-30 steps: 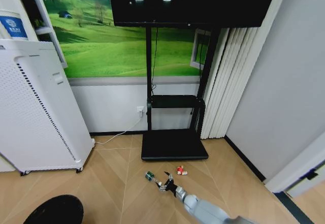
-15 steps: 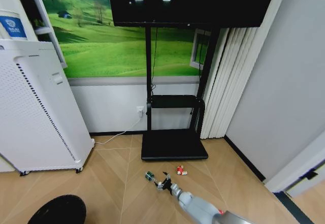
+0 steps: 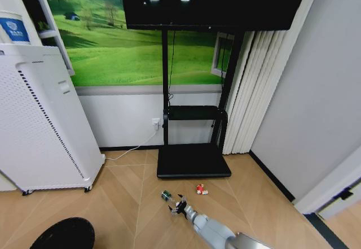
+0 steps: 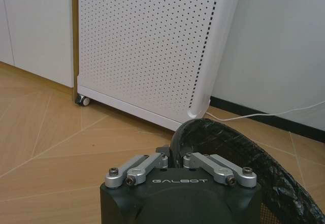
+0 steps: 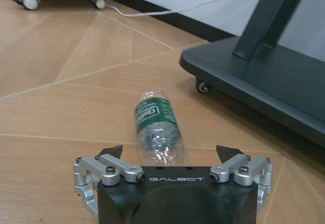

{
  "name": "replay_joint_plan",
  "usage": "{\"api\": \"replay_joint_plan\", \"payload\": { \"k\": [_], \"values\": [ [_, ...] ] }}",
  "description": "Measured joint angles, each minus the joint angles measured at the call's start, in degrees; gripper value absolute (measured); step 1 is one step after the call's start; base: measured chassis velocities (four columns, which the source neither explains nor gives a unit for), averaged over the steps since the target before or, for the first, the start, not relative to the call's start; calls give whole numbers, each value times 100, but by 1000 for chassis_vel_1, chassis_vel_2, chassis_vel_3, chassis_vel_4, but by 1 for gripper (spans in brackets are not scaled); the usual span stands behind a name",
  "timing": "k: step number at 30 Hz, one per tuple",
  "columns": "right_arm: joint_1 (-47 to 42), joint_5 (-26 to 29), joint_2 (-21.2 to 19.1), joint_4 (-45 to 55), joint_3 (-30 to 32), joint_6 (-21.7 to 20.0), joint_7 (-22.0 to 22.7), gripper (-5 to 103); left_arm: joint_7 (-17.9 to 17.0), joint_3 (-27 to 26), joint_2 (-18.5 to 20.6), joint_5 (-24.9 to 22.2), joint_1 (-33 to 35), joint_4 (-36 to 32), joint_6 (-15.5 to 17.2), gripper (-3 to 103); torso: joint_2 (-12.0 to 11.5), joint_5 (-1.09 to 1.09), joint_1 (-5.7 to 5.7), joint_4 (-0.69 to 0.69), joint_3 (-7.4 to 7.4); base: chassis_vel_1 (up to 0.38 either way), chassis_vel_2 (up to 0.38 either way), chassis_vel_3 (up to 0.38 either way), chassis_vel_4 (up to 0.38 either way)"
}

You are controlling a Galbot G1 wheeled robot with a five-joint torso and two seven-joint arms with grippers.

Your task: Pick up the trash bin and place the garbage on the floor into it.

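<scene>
With the left gripper (image 4: 175, 159) clamped on the trash bin (image 3: 63, 235) rim at lower left, the right gripper (image 5: 172, 155), fingers wide, is just short of the bottle (image 5: 157, 129) at lower centre; the round bottle may roll away on contact.

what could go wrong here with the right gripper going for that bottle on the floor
The plastic bottle lies on its side on the smooth floor, so it may roll away if one finger of the open right gripper touches it first.

The TV stand base sits close behind it; a pushed bottle could slide against or under that base.

The left gripper grips only the trash bin rim, so the bin could tilt or slip.
</scene>
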Motion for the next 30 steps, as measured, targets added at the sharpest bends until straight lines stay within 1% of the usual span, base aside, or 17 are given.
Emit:
{"api": "replay_joint_plan", "payload": {
  "k": [2,3,5,10,11,12,13,14,16,18,19,24,25,26,27,28,30],
  "values": [
    [4,-112,36,-7,100,-211,184,100,9,25,-22,0,-16,19,-11,8,0,0,0,0,0,0,0,0,0],
    [4,-112,36,-7,100,-211,184,100,9,25,-22,0,-16,19,-11,8,0,0,0,0,0,0,0,0,0],
    [-8,-333,46,-62,186,-282,285,100,30,31,-25,1,-18,27,-21,8,0,0,0,0,0,0,0,0,0],
    [-45,-461,45,-91,233,-349,338,100,41,32,-23,-4,-23,34,-34,8,0,0,0,0,0,0,0,0,0],
    [-56,-554,47,-124,247,-370,359,100,43,37,-21,-5,-28,38,-37,8,0,0,0,0,0,0,0,0,0],
    [-65,-642,55,-162,268,-387,369,102,44,46,-20,-6,-42,48,-38,8,0,0,0,0,0,0,0,0,0],
    [-65,-642,55,-162,268,-387,369,102,44,46,-20,-6,-42,48,-38,8,0,0,0,0,0,0,0,0,0],
    [-68,-679,67,-189,282,-402,374,99,44,58,-19,-9,-53,52,-39,8,0,0,0,0,0,0,0,0,0],
    [-69,-736,101,-234,320,-422,373,97,44,73,-16,-10,-70,65,-40,8,0,0,0,-1,0,0,0,0,0],
    [-61,-890,176,-339,383,-454,333,91,45,100,-14,-16,-103,104,-42,8,0,0,0,0,0,0,0,0,0],
    [-61,-890,176,-339,383,-454,333,91,45,100,-14,-16,-103,104,-42,8,0,0,0,0,0,0,0,0,0],
    [-22,-1027,304,-474,500,-545,302,85,54,117,0,-45,-124,160,-55,8,0,0,0,0,0,0,0,0,0],
    [-9,-1037,319,-492,503,-570,295,81,56,119,10,-56,-129,170,-57,8,0,0,0,1,0,0,0,0,0],
    [4,-1038,328,-511,511,-599,295,81,56,119,18,-69,-138,174,-58,8,0,0,0,0,0,0,0,0,0],
    [16,-1038,335,-524,521,-619,293,76,57,120,21,-80,-144,174,-59,8,0,0,0,0,0,0,0,0,0],
    [16,-1038,335,-524,521,-619,293,76,57,120,21,-80,-144,174,-59,8,0,0,0,0,0,0,0,0,0],
    [50,-1040,337,-560,551,-677,276,70,63,122,30,-98,-160,174,-61,8,0,0,0,0,0,0,0,0,0]
  ]
}}
